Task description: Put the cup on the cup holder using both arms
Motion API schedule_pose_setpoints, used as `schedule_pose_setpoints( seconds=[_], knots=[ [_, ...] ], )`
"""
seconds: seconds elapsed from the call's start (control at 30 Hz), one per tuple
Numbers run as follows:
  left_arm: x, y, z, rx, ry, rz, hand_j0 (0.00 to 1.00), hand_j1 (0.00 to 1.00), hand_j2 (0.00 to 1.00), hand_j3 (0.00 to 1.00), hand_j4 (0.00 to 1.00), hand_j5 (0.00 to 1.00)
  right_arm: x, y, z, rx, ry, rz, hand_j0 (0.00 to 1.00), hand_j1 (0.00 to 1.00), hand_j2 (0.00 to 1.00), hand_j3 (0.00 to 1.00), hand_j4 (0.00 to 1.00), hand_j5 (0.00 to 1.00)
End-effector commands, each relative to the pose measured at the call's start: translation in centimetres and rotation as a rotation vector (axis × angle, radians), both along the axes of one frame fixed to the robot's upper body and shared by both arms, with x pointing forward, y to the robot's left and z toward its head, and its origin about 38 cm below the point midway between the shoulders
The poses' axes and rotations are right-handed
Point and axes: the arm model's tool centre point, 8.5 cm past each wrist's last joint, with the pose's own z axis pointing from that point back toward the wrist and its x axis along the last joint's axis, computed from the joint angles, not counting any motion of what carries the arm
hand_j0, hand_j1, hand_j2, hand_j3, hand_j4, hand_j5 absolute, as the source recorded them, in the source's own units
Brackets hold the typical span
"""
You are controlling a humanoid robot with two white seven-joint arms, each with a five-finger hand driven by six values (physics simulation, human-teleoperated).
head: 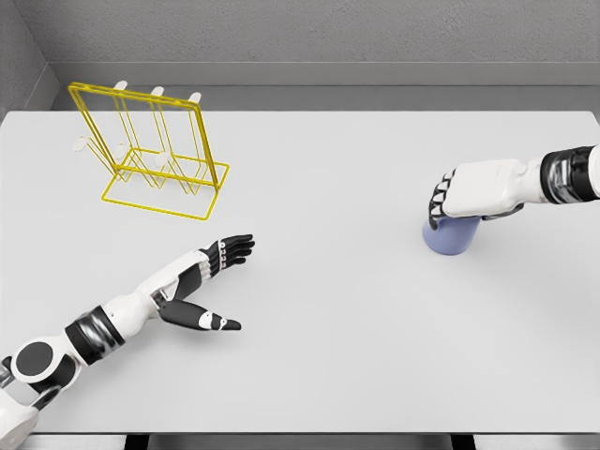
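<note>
A pale blue cup (453,236) stands on the white table (319,187) at the right. My right hand (461,199) comes in from the right edge and sits on the cup's top, its fingers (439,199) curled over the rim and upper wall. A yellow wire cup holder (150,150) with white pegs stands at the back left. My left hand (217,281) hovers low over the table at the lower left, fingers stretched out flat and thumb spread, holding nothing. It is just in front of the holder.
A grey wall runs behind the table's far edge. The table's front edge lies just below my left forearm (94,333).
</note>
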Motion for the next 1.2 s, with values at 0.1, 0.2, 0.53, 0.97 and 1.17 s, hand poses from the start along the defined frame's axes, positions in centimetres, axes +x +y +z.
schedule_pose_setpoints(
  seconds=[0.1, 0.2, 0.53, 0.97, 1.17],
  knots=[
    [0.0, -0.2, 0.0, -0.010, 0.000, 0.001, 1.00, 1.00, 1.00, 1.00, 1.00, 1.00, -0.2, 0.0, 0.7, 0.006, -0.014, 0.004, 0.64, 0.64, 0.64, 0.64, 0.64, 0.64],
    [0.0, -0.1, 0.0, -0.007, 0.002, 0.001, 1.00, 1.00, 1.00, 1.00, 1.00, 1.00, -0.4, 0.1, 1.4, 0.008, -0.026, 0.015, 0.64, 0.64, 0.64, 0.64, 0.64, 0.64],
    [0.1, -0.1, 0.2, -0.009, -0.006, 0.000, 1.00, 1.00, 1.00, 1.00, 1.00, 1.00, -3.0, 2.2, 4.4, 0.028, -0.103, 0.126, 0.56, 0.56, 0.56, 0.56, 0.56, 0.56],
    [0.2, -0.4, 0.3, -0.026, -0.013, 0.004, 1.00, 1.00, 1.00, 1.00, 1.00, 1.00, -3.7, 5.8, 4.8, 0.108, -0.082, 0.213, 0.56, 0.56, 0.56, 0.56, 0.56, 0.56],
    [0.4, -0.4, 0.4, -0.024, -0.017, 0.005, 1.00, 1.00, 1.00, 1.00, 1.00, 1.00, -3.8, 8.6, 4.9, 0.165, -0.064, 0.271, 0.57, 0.57, 0.57, 0.57, 0.57, 0.57]
  ],
)
